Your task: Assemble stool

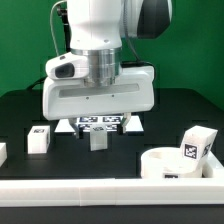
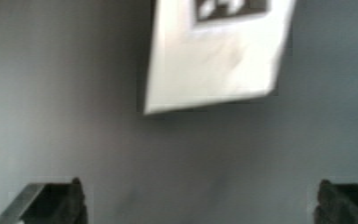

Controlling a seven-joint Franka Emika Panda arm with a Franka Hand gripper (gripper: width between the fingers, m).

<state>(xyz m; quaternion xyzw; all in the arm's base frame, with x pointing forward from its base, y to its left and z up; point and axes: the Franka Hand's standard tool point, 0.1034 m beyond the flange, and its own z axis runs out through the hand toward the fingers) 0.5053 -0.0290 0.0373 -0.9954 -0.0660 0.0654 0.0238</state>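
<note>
Hovering low over the desk (image 1: 20, 112) with gripper (image 2: 201, 202) spread wide, holding nothing; round seat (image 1: 172, 165) at the exterior view's right, one leg block (image 1: 197, 143) tilted against or in it; probably light, stiff, slick; pinch across flat sides.

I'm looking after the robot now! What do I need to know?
End effector: open and empty, low over the black table, just in front of the marker board.
Seat: on the table at the exterior view's right; whether a leg is plugged in, I cannot tell.
Tilted leg block: resting on or in the seat, at its right side; plugged in or not, I cannot tell.
Second leg block: loose at the exterior view's left.
Done: whether a leg is joined to the seat yet, I cannot tell.
Left: pick up and fit whichever legs are not yet joined.
</note>
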